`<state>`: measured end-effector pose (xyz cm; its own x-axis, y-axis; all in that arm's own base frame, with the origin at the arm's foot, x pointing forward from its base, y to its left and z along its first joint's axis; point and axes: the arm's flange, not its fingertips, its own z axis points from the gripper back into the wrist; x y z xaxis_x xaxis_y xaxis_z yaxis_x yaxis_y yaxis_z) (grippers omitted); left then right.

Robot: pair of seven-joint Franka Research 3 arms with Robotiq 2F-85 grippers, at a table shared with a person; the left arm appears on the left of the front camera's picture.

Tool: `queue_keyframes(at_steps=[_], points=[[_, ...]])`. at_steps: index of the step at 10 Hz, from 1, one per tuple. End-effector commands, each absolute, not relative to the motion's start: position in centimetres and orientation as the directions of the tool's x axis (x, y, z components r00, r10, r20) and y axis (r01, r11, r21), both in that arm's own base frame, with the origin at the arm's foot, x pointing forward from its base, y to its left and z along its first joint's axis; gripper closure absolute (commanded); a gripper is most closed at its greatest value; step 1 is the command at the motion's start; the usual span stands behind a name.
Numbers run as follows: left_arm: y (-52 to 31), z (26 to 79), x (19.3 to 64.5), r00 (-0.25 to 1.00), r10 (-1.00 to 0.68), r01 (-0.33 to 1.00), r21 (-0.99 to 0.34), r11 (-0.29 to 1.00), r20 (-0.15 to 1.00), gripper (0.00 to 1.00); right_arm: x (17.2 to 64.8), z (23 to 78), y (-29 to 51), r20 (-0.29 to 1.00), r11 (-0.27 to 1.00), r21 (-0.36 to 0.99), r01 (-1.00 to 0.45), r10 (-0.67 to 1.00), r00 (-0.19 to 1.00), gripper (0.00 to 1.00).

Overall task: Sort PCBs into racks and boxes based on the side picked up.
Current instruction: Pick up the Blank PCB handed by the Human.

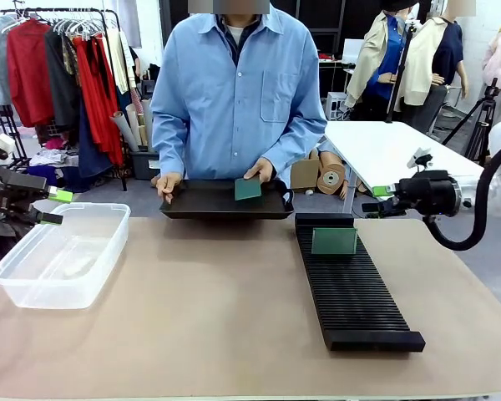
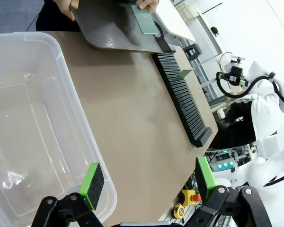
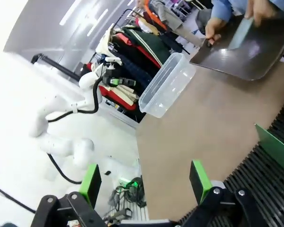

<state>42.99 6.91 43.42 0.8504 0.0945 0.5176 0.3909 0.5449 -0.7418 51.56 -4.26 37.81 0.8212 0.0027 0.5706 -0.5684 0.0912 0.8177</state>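
Observation:
At the table's far edge a person tilts a shallow black tray (image 1: 200, 203) and pinches one green PCB (image 1: 248, 189) on it with a hand. That PCB (image 2: 146, 20) also appears in the left wrist view and, as a PCB (image 3: 240, 33), in the right wrist view. Another PCB (image 1: 334, 241) stands upright in a far slot of the long black rack (image 1: 355, 292). The clear box (image 1: 63, 255) sits at the left with nothing in it. My left gripper (image 1: 57, 206) hovers open above the box (image 2: 33, 132). My right gripper (image 1: 376, 200) hangs open near the rack's far end.
Bare tan tabletop (image 1: 209, 309) lies between box and rack. A clothes rail (image 1: 58, 67) and a white table (image 1: 384, 146) stand behind the person. The rack (image 3: 270, 189) with its standing PCB (image 3: 277, 149) lies just past my right fingers (image 3: 200, 179).

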Motion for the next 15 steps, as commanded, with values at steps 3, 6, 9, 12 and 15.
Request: queue_keyframes(at_steps=[3, 6, 9, 12, 15], points=[[6.9, 43.5, 42.8, 0.848, 0.093, 0.392, -0.735, 0.553, 0.522, 0.0, 50.3, 39.5, -2.6, 0.432, 0.156, 0.89, -0.428, 0.012, 0.902, 0.0], [6.9, 43.5, 42.8, 0.848, 0.093, 0.392, -0.735, 0.553, 0.522, 0.0, 51.4, 38.8, -3.3, 0.474, 0.132, 0.873, -0.47, 0.002, 0.88, 0.0], [6.9, 43.5, 42.8, 0.848, 0.093, 0.392, -0.735, 0.553, 0.522, 0.0, 51.4, 38.8, -3.3, 0.474, 0.132, 0.873, -0.47, 0.002, 0.88, 0.0], [6.9, 43.5, 42.8, 0.848, 0.093, 0.392, -0.735, 0.553, 0.522, 0.0, 51.4, 38.8, -3.3, 0.474, 0.132, 0.873, -0.47, 0.002, 0.88, 0.0], [6.9, 43.5, 42.8, 0.848, 0.093, 0.392, -0.735, 0.553, 0.522, 0.0, 51.4, 38.8, -3.3, 0.474, 0.132, 0.873, -0.47, 0.002, 0.88, 0.0]])
